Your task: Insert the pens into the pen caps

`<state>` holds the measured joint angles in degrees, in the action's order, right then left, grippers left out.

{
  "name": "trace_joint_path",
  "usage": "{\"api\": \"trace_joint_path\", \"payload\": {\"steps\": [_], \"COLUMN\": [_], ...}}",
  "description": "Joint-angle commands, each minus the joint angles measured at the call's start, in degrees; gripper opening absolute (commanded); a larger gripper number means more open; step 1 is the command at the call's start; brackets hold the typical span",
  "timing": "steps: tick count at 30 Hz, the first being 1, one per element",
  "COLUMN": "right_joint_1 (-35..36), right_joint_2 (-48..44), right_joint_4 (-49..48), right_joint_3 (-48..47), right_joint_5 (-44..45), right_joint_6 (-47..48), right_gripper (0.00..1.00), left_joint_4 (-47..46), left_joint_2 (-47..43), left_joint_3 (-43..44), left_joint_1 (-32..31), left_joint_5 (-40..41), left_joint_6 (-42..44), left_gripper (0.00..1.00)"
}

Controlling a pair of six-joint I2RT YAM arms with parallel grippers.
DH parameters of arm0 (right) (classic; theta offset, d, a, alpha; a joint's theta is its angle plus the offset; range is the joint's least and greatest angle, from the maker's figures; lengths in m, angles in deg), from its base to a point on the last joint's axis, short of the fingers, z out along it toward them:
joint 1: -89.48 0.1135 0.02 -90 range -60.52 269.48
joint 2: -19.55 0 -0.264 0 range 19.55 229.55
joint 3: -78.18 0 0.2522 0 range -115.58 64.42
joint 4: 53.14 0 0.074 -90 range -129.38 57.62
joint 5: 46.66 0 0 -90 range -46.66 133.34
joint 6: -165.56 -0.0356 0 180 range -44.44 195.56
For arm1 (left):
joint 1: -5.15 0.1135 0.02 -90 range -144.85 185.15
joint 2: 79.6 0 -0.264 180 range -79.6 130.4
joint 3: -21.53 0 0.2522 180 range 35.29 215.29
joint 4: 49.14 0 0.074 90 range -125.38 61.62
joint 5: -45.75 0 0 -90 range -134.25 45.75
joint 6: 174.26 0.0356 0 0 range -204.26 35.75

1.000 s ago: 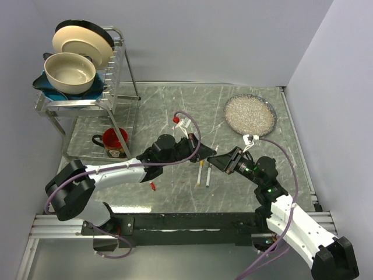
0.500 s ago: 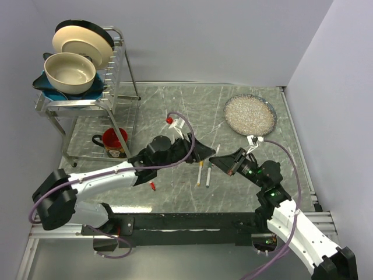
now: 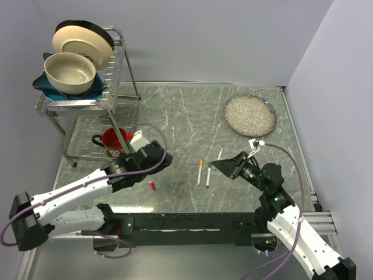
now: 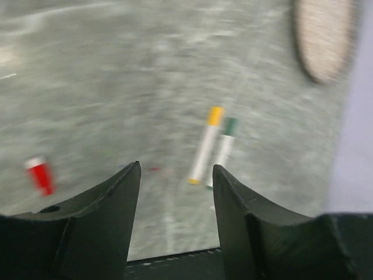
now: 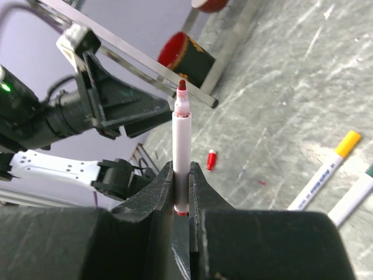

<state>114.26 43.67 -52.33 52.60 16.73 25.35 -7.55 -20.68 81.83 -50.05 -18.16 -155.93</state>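
Note:
My right gripper [image 5: 182, 169] is shut on a white pen [image 5: 181, 146] whose bare red tip points up and away from the jaws; in the top view this gripper [image 3: 217, 167] hangs over the table right of centre. A small red pen cap [image 5: 211, 159] [image 3: 152, 186] [image 4: 39, 174] lies loose on the table. Two more pens lie side by side, one with a yellow cap [image 4: 205, 146] [image 3: 200, 172] and one with a green cap [image 4: 224, 149] [image 3: 208, 175]. My left gripper [image 4: 176, 168] [image 3: 165, 157] is open and empty, left of those pens and above the red cap.
A red mug [image 3: 113, 140] stands under the metal dish rack [image 3: 119, 87] at the left, which carries a bowl [image 3: 70, 72] and plates. A round plate of rice [image 3: 250, 114] sits at the back right. The table's near edge runs just below the left jaws.
My left gripper has opened and drawn back to the left, away from the right gripper. The right gripper has closed on the pen and has shifted slightly right.

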Motion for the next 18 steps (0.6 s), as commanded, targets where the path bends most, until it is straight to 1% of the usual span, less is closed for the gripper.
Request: {"api": "trace_joint_path", "payload": {"steps": [1, 6, 9, 10, 13, 16, 18], "right_joint_1": [0.0, -0.1, -0.1, 0.0, 0.0, -0.1, 0.0], "right_joint_2": [0.2, 0.5, 0.6, 0.5, 0.2, 0.0, -0.6], "right_joint_4": [0.8, 0.6, 0.9, 1.0, 1.5, 2.1, 2.7], "right_joint_3": [-1.0, -0.7, -0.9, -0.9, -0.8, -0.9, -1.0], "right_joint_5": [0.1, 0.0, -0.1, -0.1, 0.2, 0.2, 0.3], "right_joint_6": [2.7, 2.6, 2.9, 3.0, 3.3, 3.5, 3.8], "right_gripper": [0.00, 0.00, 0.00, 0.00, 0.00, 0.00, 0.00], "left_joint_4": [12.9, 12.9, 16.4, 17.5, 19.0, 18.2, 16.6], "left_joint_2": [-1.3, 2.3, 7.8, 10.9, 16.9, 21.0, 22.1], "left_joint_3": [-3.9, -6.5, -4.9, -4.1, -2.3, -1.2, -1.8], "left_joint_1": [0.2, 0.2, 0.3, 0.2, 0.4, 0.4, 0.5], "left_joint_5": [6.9, 4.3, 4.6, 4.8, 5.0, 3.9, 2.6], "left_joint_6": [-9.2, -12.0, -14.3, -14.5, -14.7, -13.9, -13.2], "left_gripper": [0.57, 0.57, 0.54, 0.53, 0.51, 0.49, 0.48]}}
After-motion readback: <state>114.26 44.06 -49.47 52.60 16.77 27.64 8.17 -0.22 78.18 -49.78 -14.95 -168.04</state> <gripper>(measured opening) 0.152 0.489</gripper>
